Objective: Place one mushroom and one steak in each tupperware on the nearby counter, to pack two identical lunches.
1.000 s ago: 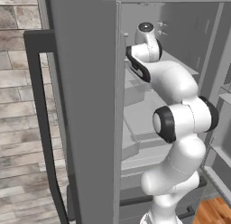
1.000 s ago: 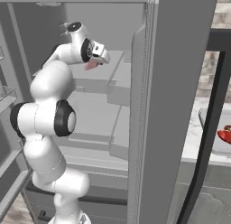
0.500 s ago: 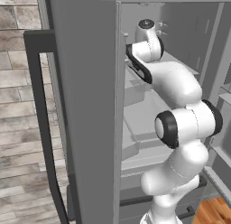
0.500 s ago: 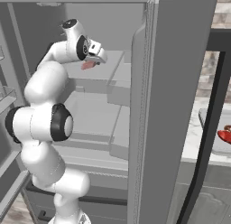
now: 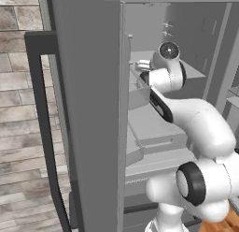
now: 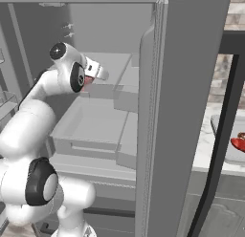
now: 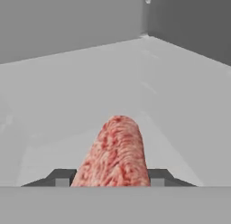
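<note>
My gripper is inside the open fridge, shut on a pale pink steak with whitish streaks that sticks out forward between the fingers over a grey shelf. From the right base the steak shows as a pink patch under the hand. From the left base, the gripper points at the upper shelf. Past the fridge door, a light-grey tupperware sits on the white counter with a bright red steak in it. The mushrooms are out of view.
Grey fridge shelves and drawers lie below and around the hand. The open fridge door with its dark handle stands between the arm and the counter. The other door stands at the left.
The hand has sunk a little over the shelf with the steak still held. The elbow has dropped lower. The base has stayed put.
</note>
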